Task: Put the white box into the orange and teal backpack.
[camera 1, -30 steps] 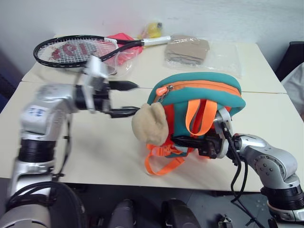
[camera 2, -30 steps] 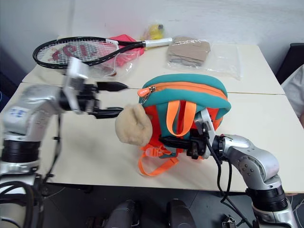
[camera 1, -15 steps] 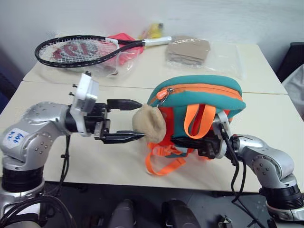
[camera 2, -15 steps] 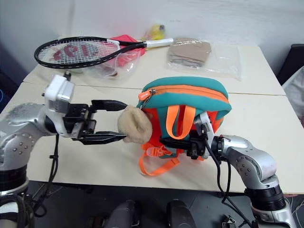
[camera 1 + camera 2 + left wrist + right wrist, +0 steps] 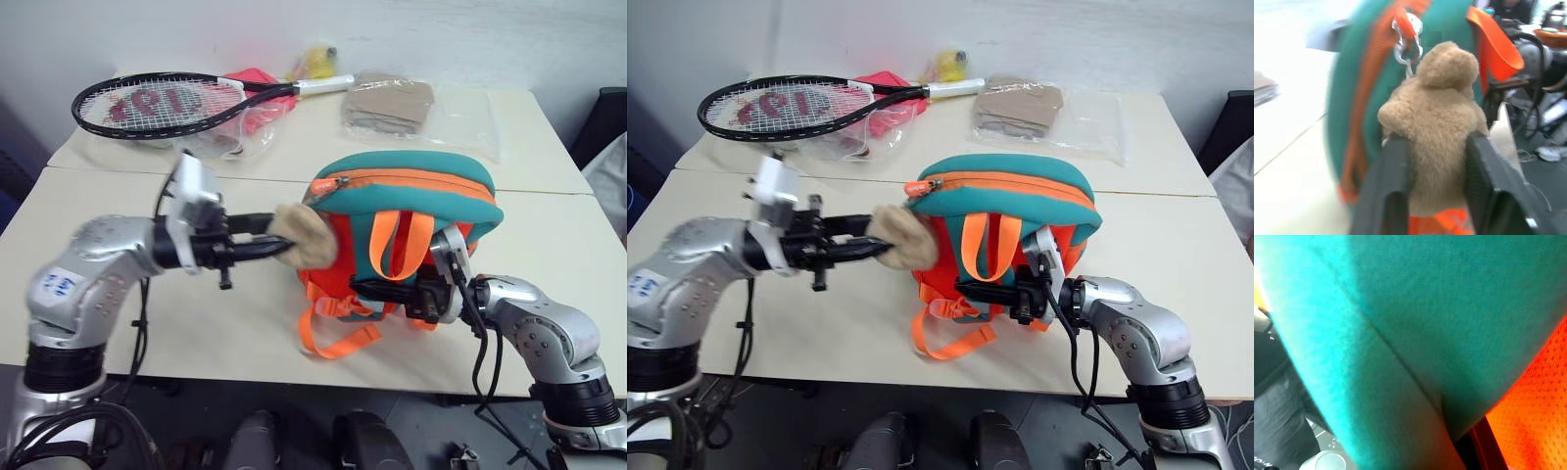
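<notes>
Closing in since a second ago, the left pincer (image 5: 1436, 161) now clamps the tan plush toy (image 5: 1442, 107) on the orange and teal backpack (image 5: 411, 186), upright on the desk (image 5: 225, 323); the right pincer (image 5: 377, 291) grips its strap side.

Two cream-topped tables (image 5: 245, 323) stand pushed together, their seam crossing mid-frame. A plain pale wall (image 5: 411, 34) fills the top of the frame behind them. A dark chair (image 5: 600, 122) sits at the right edge. Lighting is even and diffuse.
</notes>
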`<control>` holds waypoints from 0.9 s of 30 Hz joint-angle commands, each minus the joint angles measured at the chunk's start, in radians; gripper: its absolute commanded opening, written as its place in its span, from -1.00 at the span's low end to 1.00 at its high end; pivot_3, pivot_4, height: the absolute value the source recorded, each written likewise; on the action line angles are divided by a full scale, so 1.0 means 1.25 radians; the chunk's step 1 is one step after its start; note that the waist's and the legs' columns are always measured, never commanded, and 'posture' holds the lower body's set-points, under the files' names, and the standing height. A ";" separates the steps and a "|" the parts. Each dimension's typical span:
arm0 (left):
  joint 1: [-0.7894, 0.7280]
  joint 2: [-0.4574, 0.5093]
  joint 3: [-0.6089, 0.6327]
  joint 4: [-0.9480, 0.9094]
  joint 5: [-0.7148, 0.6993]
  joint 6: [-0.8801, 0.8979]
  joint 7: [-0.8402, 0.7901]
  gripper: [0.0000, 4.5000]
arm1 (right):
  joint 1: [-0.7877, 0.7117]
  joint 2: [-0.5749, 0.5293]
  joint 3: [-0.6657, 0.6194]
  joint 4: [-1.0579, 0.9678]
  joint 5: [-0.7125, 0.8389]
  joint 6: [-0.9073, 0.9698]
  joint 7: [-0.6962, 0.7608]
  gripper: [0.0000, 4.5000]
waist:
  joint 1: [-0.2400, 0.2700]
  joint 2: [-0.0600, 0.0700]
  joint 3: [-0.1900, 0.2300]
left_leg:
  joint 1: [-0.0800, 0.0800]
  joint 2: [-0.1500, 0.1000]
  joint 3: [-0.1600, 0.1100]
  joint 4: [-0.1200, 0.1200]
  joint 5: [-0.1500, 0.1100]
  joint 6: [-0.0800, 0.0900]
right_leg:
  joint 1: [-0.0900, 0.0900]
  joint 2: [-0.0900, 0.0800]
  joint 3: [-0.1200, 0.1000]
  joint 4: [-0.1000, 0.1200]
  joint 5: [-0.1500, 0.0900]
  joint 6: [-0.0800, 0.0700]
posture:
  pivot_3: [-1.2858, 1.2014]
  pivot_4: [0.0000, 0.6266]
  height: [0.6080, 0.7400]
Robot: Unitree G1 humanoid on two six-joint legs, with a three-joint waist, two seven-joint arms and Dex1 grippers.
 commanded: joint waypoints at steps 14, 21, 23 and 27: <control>0.117 -0.151 -0.248 0.165 0.276 -0.185 0.040 -0.66 | 0.025 0.027 -0.022 -0.047 0.020 -0.009 -0.047 -1.00 | 0.010 0.000 -0.001 | -0.001 -0.001 0.000 0.001 -0.001 0.001 | 0.000 -0.001 -0.001 0.000 0.000 0.000 | 0.03 -0.52 1.00; 0.173 -0.110 -0.214 0.080 0.198 -0.056 -0.007 -0.23 | 0.027 0.079 -0.079 -0.028 0.026 -0.029 -0.119 -0.68 | 0.007 0.001 -0.001 | -0.001 -0.001 0.000 0.001 -0.001 0.002 | 0.001 -0.001 -0.001 0.000 0.000 0.000 | 0.03 -0.52 1.00; 0.196 -0.067 -0.164 0.062 0.190 -0.077 -0.031 0.05 | 0.033 0.049 -0.090 -0.038 0.003 -0.048 -0.091 -0.42 | 0.006 0.001 -0.001 | -0.001 -0.001 0.000 0.000 -0.001 0.001 | 0.001 -0.001 -0.001 0.000 0.000 0.000 | 0.03 -0.52 1.00; 0.269 0.018 -0.047 0.048 0.173 -0.121 -0.080 0.61 | 0.103 -0.050 -0.135 -0.041 -0.095 -0.159 -0.019 0.19 | 0.005 0.002 -0.001 | -0.001 -0.001 0.000 0.000 -0.001 0.001 | 0.000 -0.001 -0.001 -0.001 0.000 0.000 | 0.03 -0.52 1.00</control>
